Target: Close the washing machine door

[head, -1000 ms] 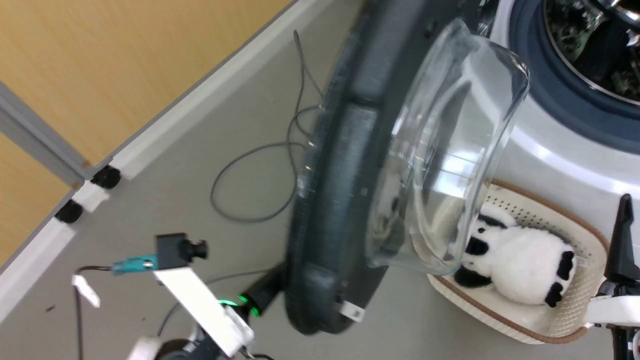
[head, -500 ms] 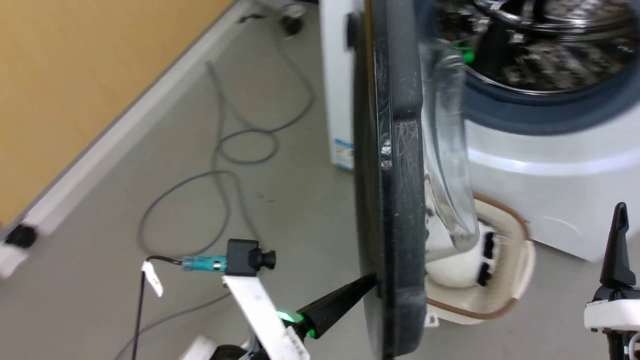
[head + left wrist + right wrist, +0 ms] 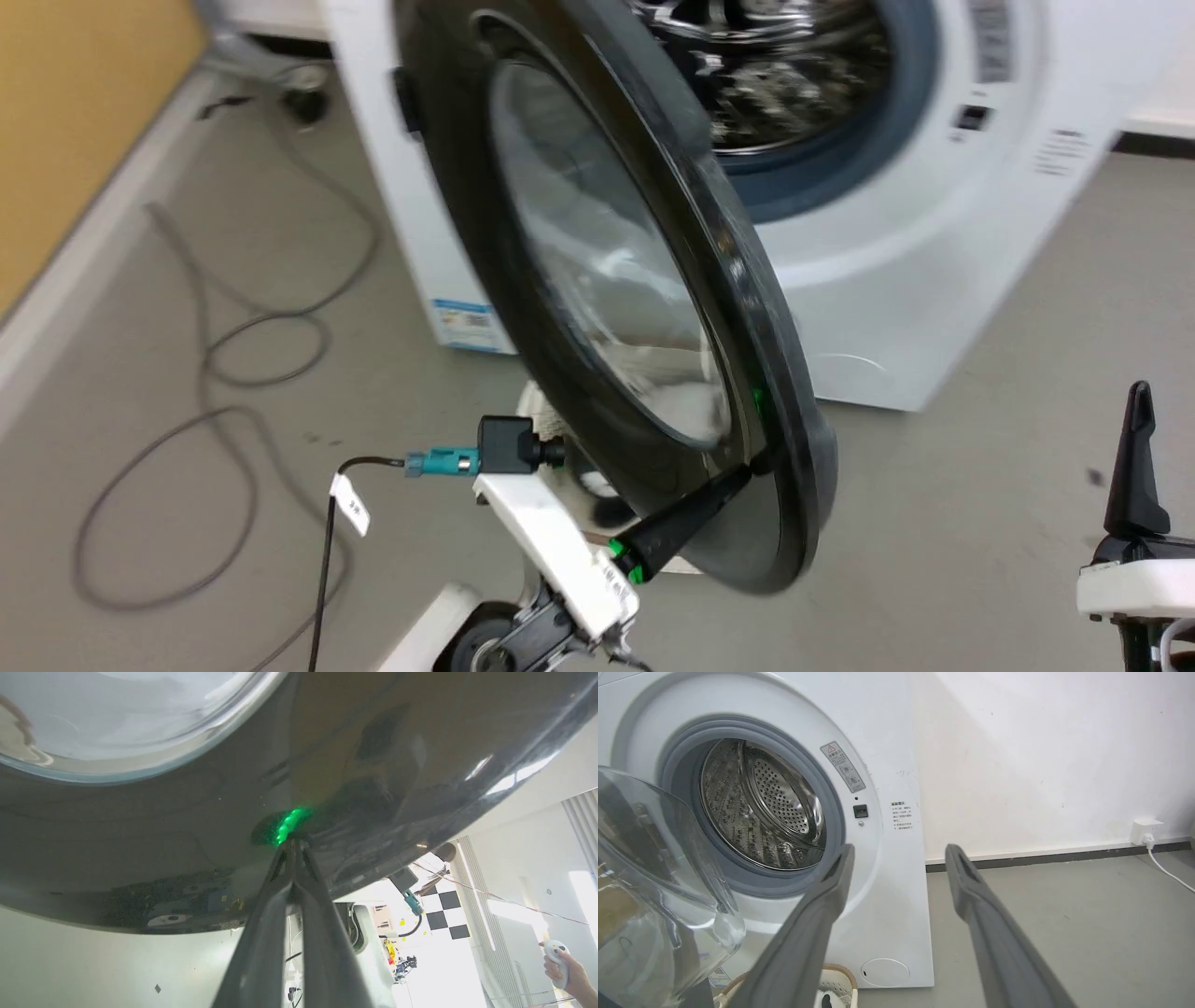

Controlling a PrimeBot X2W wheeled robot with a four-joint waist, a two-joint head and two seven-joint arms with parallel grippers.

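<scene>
We log the washing machine door (image 3: 607, 299) part open, hung off the left front edge of the washing machine (image 3: 887, 261), drum (image 3: 761, 807) exposed. Left gripper (image 3: 294, 841): fingers pressed together w/ nothing between, tips touching door's outer black face nr its lower rim. Right gripper (image 3: 900, 851): jaws wide apart, empty, well clear of door.

The door (image 3: 607, 280) stood half open before the washing machine (image 3: 887, 280), hinged at its left. The left claw (image 3: 742, 476) touched the door's outer face near its lower rim. A basket (image 3: 843, 980) sat on the floor (image 3: 980, 523) behind the door.
</scene>
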